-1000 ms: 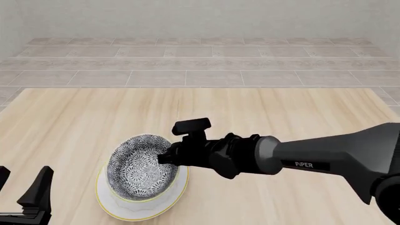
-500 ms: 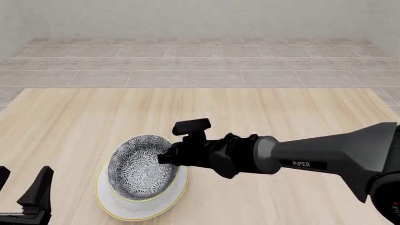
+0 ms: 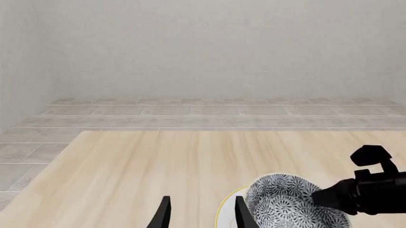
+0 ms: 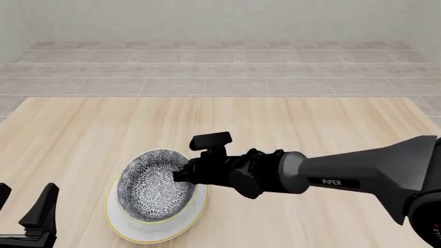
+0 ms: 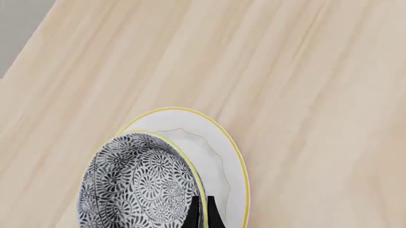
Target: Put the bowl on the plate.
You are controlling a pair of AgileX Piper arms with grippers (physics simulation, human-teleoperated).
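Bowl has apparently settled lower onto plate

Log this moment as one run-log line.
stage: placing | right gripper: shut on bowl rim | bowl: tilted over plate | left gripper: open, idle

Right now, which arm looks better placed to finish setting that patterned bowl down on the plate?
The right. Its gripper is pinched on the bowl rim, directly above the plate. The left gripper sits open off to the side, holding nothing.
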